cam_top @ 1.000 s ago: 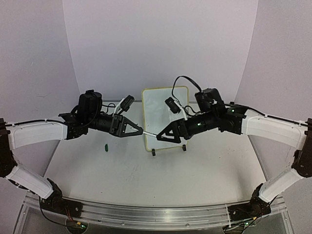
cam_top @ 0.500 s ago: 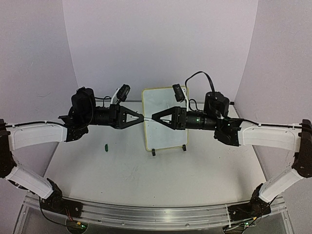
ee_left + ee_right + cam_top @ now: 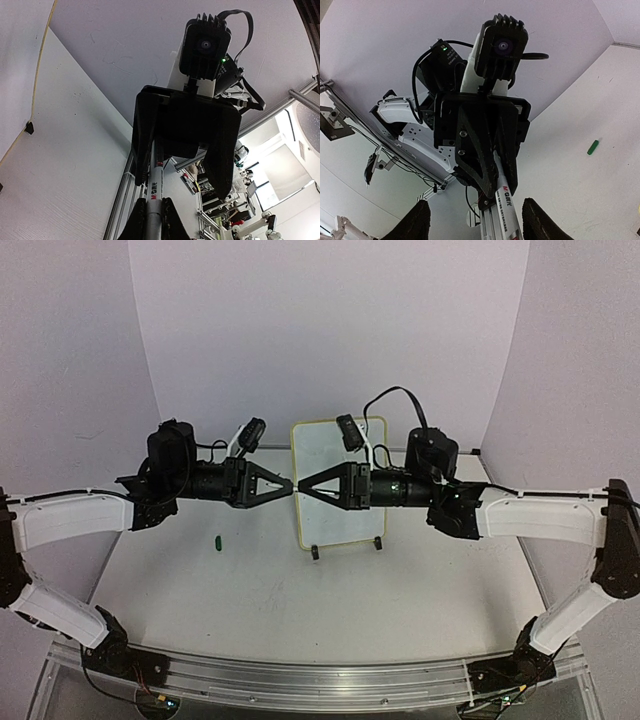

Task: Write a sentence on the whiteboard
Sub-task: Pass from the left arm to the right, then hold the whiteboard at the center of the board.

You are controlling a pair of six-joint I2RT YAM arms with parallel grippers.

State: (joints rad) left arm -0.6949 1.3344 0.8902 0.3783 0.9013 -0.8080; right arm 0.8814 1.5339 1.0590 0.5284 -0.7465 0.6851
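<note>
Overhead, you are seeing a small green cap (image 3: 216, 540) lying on the pale, scuffed bench (image 3: 250, 600) at left. Beside it, your left gripper (image 3: 286, 485) is reaching in level, meeting the right gripper (image 3: 304, 487) tip to tip. Just behind them the whiteboard (image 3: 335, 445) is standing upright at the bench's middle back, with rounded corners, a thin yellow frame and small black feet. The wrist views are giving you what the overhead view is barely resolving: a marker (image 3: 152, 192) with a smooth pale barrel and printed lettering. Your left jaws are clamping it tight. The right jaws are gaping wide, their matte black fingers (image 3: 419, 222) straddling the barrel without touching it.
</note>
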